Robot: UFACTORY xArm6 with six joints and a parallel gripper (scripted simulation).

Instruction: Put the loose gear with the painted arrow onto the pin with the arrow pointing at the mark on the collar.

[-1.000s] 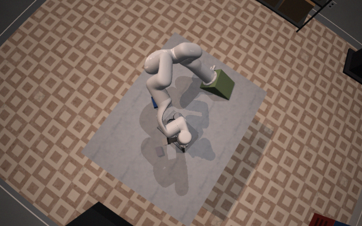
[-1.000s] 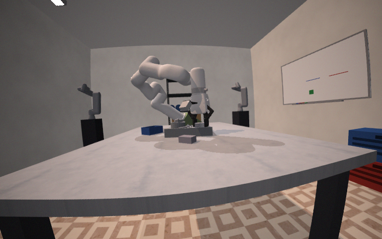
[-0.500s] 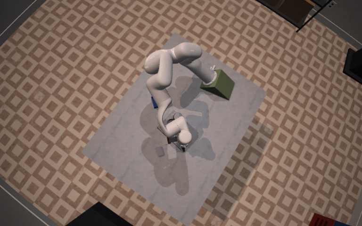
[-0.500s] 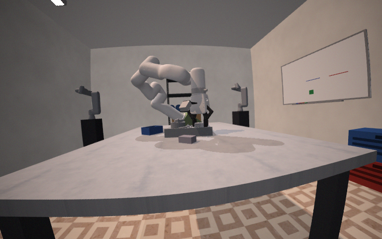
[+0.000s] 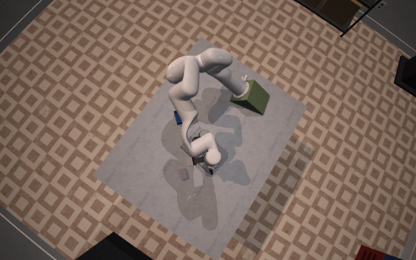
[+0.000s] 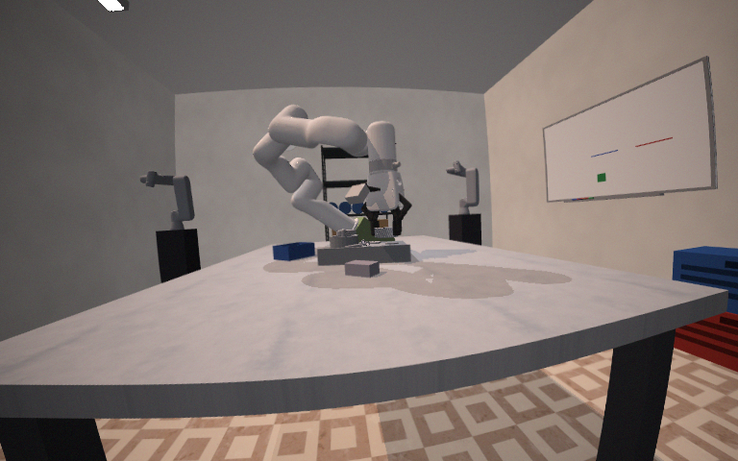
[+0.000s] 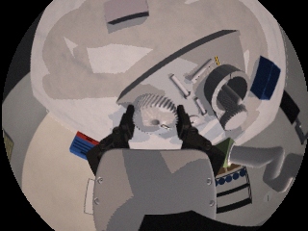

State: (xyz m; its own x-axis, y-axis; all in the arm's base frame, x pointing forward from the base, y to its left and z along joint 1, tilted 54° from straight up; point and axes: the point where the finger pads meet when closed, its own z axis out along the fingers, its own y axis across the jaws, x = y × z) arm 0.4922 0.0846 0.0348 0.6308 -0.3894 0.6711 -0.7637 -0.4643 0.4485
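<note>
My gripper (image 7: 155, 111) (image 6: 385, 225) is shut on the loose gear (image 7: 154, 107) (image 6: 383, 232), a pale toothed disc. It holds the gear just above the end of the grey timing case (image 6: 348, 255) (image 7: 192, 52) on my left. I cannot make out the arrow on the gear. In the wrist view, thin pale pins (image 7: 180, 84) stand on the case beyond the gear, beside a wide grey cylinder (image 7: 226, 85). A small yellow mark (image 7: 218, 61) shows near that cylinder. In the overhead view the wrist hides the gear and most of the case (image 5: 184, 149).
A small grey block (image 5: 183, 174) (image 6: 361, 267) (image 7: 126, 10) lies on the table in front of the case. A blue block (image 5: 177, 117) (image 6: 293, 250) (image 7: 265, 80) lies behind it. The arm stands on a green box (image 5: 253, 96).
</note>
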